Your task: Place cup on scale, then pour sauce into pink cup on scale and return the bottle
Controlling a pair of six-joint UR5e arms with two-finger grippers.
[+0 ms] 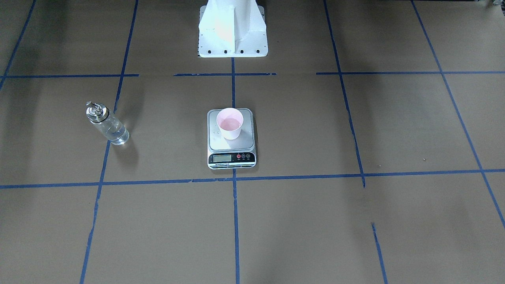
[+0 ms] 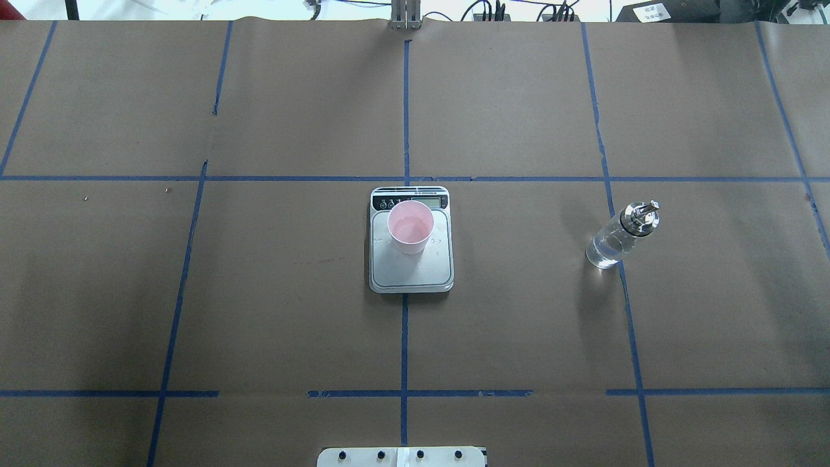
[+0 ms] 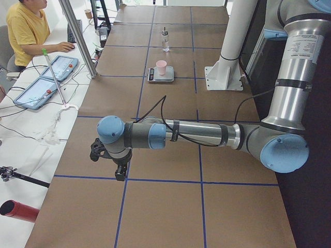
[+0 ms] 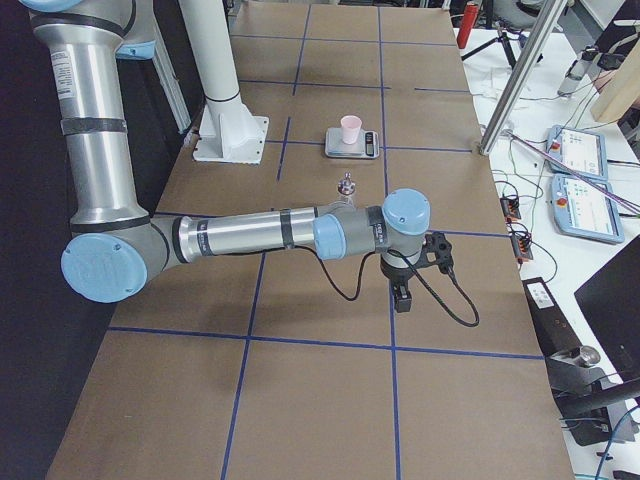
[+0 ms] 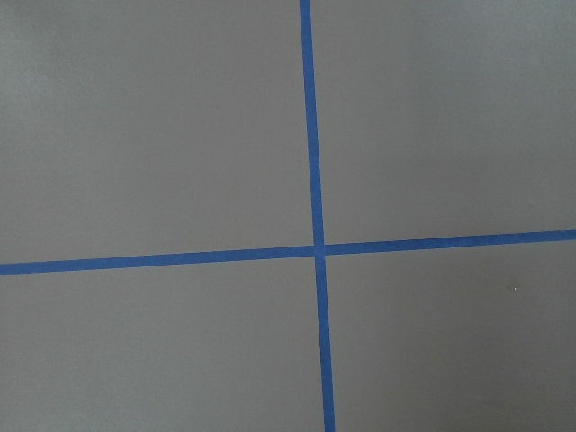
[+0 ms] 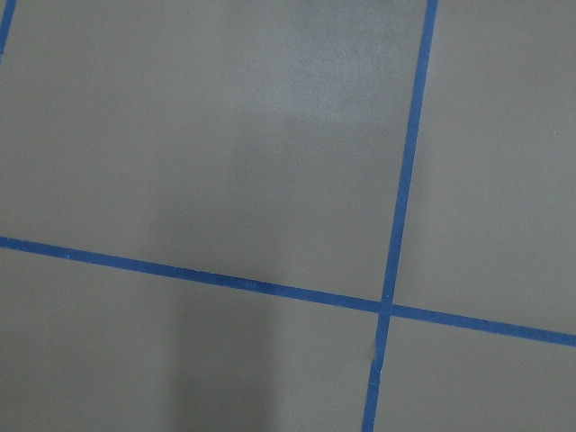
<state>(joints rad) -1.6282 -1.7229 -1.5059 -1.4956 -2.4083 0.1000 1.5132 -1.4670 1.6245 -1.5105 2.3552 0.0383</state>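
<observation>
The pale pink cup (image 2: pixel 410 227) stands upright on the silver platform of the scale (image 2: pixel 411 269) at the table's middle, with clear liquid in its bottom; both also show in the front view, the cup (image 1: pixel 230 123) on the scale (image 1: pixel 231 158). The clear glass bottle (image 2: pixel 621 236) with a silver cap and spout stands upright on the table on the robot's right, apart from the scale; it also shows in the front view (image 1: pixel 107 124). My left gripper (image 3: pixel 120 168) and my right gripper (image 4: pixel 401 297) show only in the side views, far from these objects; I cannot tell whether they are open or shut.
Brown paper with blue tape grid lines (image 2: pixel 404 337) covers the table. The robot's white base (image 1: pixel 232 29) stands behind the scale. An operator (image 3: pixel 26 31) sits at a side desk with tablets (image 3: pixel 49 77). Both wrist views show only paper and tape.
</observation>
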